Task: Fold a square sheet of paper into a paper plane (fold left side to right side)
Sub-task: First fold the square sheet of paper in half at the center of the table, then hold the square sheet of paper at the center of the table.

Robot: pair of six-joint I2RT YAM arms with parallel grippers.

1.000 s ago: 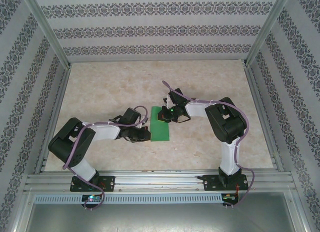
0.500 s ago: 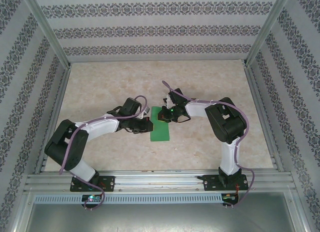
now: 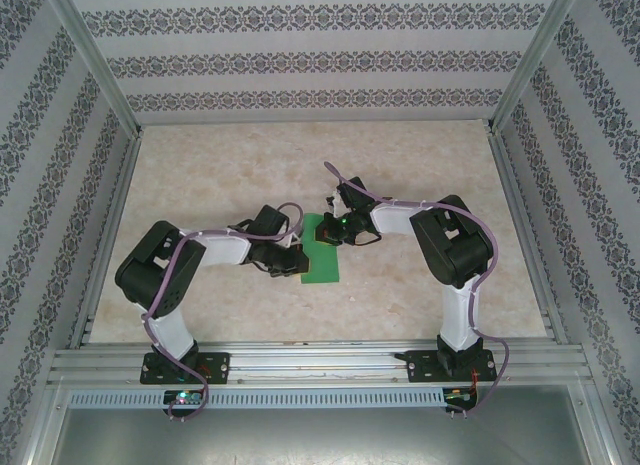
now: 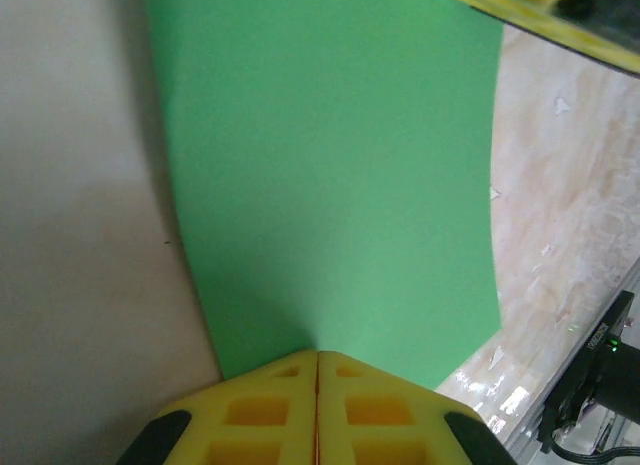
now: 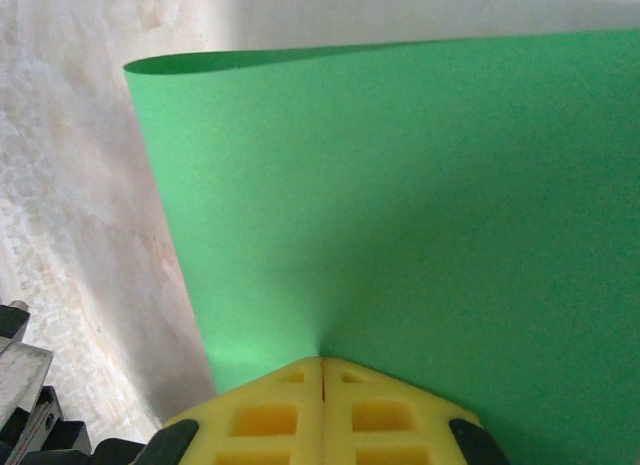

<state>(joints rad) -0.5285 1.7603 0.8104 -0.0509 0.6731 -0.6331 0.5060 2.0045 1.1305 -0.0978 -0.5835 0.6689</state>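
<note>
Green and unmarked, the square sheet of paper (image 3: 322,261) is lying on the pale marbled table (image 3: 430,175). From above it is showing as a narrow strip, longer front to back than across. The tabletop is spreading out well beyond the sheet on every side.

The left gripper (image 4: 318,355) is sitting at the sheet's left long edge, towards its near end. Its yellow fingers (image 4: 250,415) are pressing flat against each other, with only a thin seam between them. Their tips are meeting the paper right at its border. Nothing is showing between the fingers, and I cannot tell whether any paper is being caught there.

The right gripper (image 5: 322,361) is resting over the sheet's far right part, across the sheet from the left one. Its fingers are likewise closing tight together, tips down against the green surface. Around those tips the paper is darkening and dimpling slightly. Whether it is being pinched or only pressed is not clear.

In the right wrist view, the edge of the sheet farthest from the tips is curling over in a soft rounded roll rather than lying as a sharp crease. In the left wrist view the sheet is lying smooth, and a yellow finger is showing above its far corner.
</note>
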